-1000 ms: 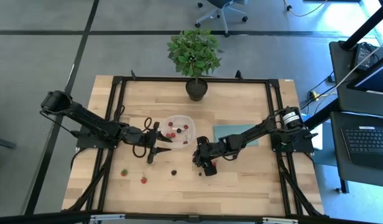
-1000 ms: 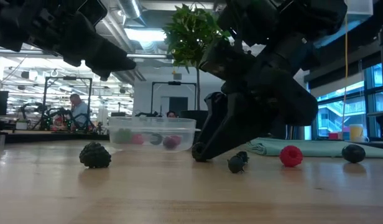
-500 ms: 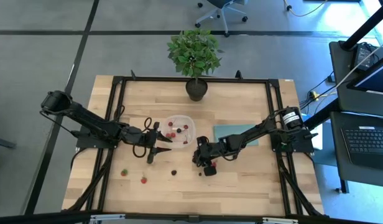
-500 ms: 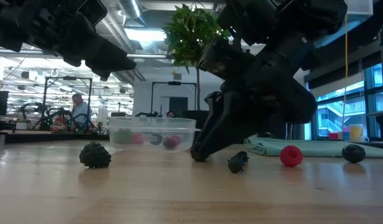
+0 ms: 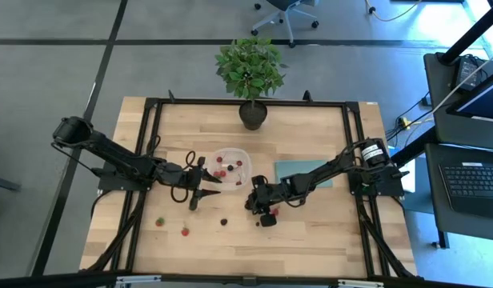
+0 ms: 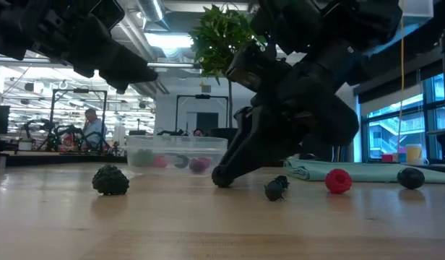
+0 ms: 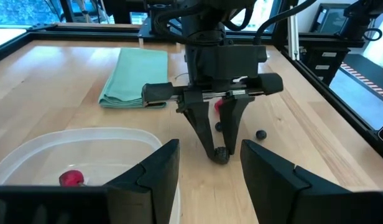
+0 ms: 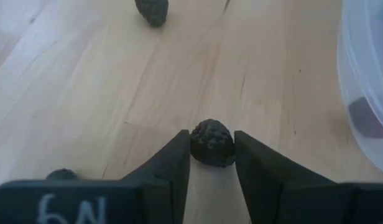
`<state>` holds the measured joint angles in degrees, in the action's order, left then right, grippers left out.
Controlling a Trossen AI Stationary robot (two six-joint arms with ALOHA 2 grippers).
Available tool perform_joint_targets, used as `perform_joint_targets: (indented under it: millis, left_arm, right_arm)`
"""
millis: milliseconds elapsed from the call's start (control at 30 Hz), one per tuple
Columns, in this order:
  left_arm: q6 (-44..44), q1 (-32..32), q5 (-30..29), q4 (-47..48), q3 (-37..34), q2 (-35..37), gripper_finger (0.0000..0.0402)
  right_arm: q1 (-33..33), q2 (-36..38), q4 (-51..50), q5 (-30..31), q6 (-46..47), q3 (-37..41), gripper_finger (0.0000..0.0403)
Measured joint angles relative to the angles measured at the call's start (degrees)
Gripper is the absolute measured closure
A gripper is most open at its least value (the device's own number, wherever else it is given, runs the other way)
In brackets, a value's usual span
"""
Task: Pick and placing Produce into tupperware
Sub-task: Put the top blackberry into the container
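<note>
High view: the left gripper (image 5: 200, 192) hovers beside the tub (image 5: 231, 167).

Low view: a red berry (image 6: 338, 181) lies on the table (image 6: 208, 224).

Left wrist: its fingers (image 7: 155, 171) are spread, empty.

Right wrist: the right gripper (image 8: 211, 163) pinches a blackberry (image 8: 212, 142) — just beside the tub.

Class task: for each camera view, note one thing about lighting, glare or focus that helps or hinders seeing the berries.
High view: even light, berries show as specks. Low view: bright background turns the right claw into a silhouette; the tupperware looks hazy. Left wrist view: own fingers and table sharp. Right wrist view: the blackberry between the fingers is sharp; the container wall is blurred.
</note>
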<state>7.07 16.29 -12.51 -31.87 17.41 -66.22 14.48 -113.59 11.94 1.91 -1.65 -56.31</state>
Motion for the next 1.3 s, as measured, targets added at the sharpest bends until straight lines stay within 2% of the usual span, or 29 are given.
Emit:
perform_joint_targets:
  millis: [467,700,967,1300]
  left_arm:
    - [0.00,0.00,0.00,0.19,0.00,0.02,0.0237]
    - [0.02,0.00,-0.02,0.61,0.00,0.00,0.0237]
    - [0.27,0.00,0.00,1.63,0.00,0.02,0.0237]
    - [1.77,-0.01,-0.01,3.23,0.00,0.00,0.0237]
  right_arm:
    - [-0.05,0.63,1.24,-0.08,-0.25,-0.01,0.0293]
    - [-0.12,0.82,-4.88,-0.19,-1.91,-4.75,0.0294]
    - [-2.23,0.99,-13.09,-0.13,-4.95,-10.64,0.0318]
    - [-3.76,1.06,-13.93,-0.08,-4.61,-10.80,0.0340]
